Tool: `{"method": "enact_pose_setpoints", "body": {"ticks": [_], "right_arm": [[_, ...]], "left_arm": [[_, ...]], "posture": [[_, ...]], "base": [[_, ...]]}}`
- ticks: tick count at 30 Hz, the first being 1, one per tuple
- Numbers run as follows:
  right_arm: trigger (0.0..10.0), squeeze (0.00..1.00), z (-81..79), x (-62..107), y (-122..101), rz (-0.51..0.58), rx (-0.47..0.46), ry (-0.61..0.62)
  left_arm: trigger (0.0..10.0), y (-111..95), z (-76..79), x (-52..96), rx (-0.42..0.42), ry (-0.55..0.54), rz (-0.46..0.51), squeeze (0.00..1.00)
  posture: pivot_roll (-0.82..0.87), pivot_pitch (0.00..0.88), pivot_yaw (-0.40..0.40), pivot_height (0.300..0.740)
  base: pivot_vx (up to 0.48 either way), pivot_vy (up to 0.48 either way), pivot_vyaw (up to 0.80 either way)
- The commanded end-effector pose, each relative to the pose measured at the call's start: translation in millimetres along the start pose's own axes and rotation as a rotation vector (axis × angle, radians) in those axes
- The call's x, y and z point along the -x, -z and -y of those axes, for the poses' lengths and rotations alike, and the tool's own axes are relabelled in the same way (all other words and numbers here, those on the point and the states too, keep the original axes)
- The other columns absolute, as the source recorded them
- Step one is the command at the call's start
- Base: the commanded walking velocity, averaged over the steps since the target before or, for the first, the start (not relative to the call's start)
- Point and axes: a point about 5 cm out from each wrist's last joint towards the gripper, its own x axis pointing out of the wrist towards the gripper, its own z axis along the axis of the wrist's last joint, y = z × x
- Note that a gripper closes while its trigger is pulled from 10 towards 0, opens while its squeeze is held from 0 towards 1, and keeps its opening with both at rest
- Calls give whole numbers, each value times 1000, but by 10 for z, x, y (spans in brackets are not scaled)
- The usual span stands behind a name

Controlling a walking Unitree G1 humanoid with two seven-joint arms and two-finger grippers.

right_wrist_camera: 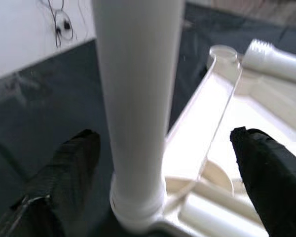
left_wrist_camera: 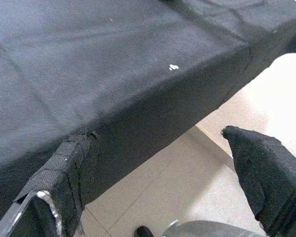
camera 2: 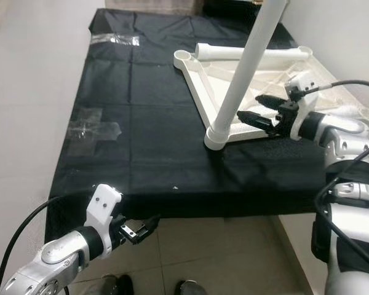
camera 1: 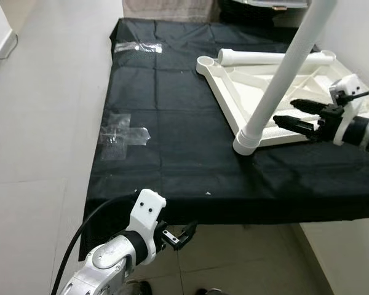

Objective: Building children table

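left eye view: black cloth (camera 1: 172, 123) covers a low platform; its near edge hangs over pale floor tile (camera 1: 43, 123), with broad bare floor along the robot's left side. white tabletop (camera 1: 258, 86) lies flat on the far right part of the cloth, one corner pointing toward the cloth's middle. upright leg (camera 1: 283, 74) stands in the near corner socket, leaning slightly, its top out of frame. loose leg (camera 1: 273, 57) lies across the tabletop's far side. clear tape patches (camera 1: 120, 135) are stuck on the cloth's left half. right gripper (camera 1: 295, 114) sits just beside the upright leg's lower part, fingers spread, not touching it.

right eye view: left gripper (camera 2: 144, 227) hangs below the cloth's front edge, over floor, fingers parted, nothing between them. shoes (camera 2: 154, 286) show at the bottom edge.

left wrist view: cloth's front edge and corner drop run across, floor beneath; fingertips (left_wrist_camera: 259, 168) apart.

right wrist view: upright leg stands between the two spread fingers (right_wrist_camera: 64, 173), a gap on each side; socket collar at its base; black cloth beyond.
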Motion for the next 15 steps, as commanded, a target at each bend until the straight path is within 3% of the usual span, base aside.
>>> {"method": "enact_pose_setpoints", "body": {"ticks": [1,4,5,6,7,8,15], "right_arm": [[10000,1000,8,-2,-30,29,-22,10],[10000,1000,-35,-105,-100,80,-48,-23],[10000,792,-43,-129,-103,85,-47,-25],[10000,792,-43,-129,-103,85,-47,-25],[10000,55,-52,-154,-107,92,-52,-26],[10000,0,-61,-180,-104,97,-57,-26],[10000,0,-118,-304,-62,101,-72,-17]], "left_arm": [[10000,56,25,-23,11,10,-16,0],[10000,63,24,-26,10,11,-15,0],[10000,65,24,-27,10,12,-15,0],[10000,65,24,-27,10,12,-15,0],[10000,65,24,-26,10,13,-14,0],[10000,67,25,-26,11,14,-14,0],[10000,72,26,-12,11,13,-15,0]], "posture": [[100,98,-106,740],[98,102,-104,740],[98,102,-104,740],[98,102,-104,740],[100,109,-103,740],[99,112,-105,740],[102,124,-107,740]], "base": [[0,0,0],[0,0,0],[0,0,0],[0,0,0],[0,0,0],[0,0,0],[0,0,0]]}}
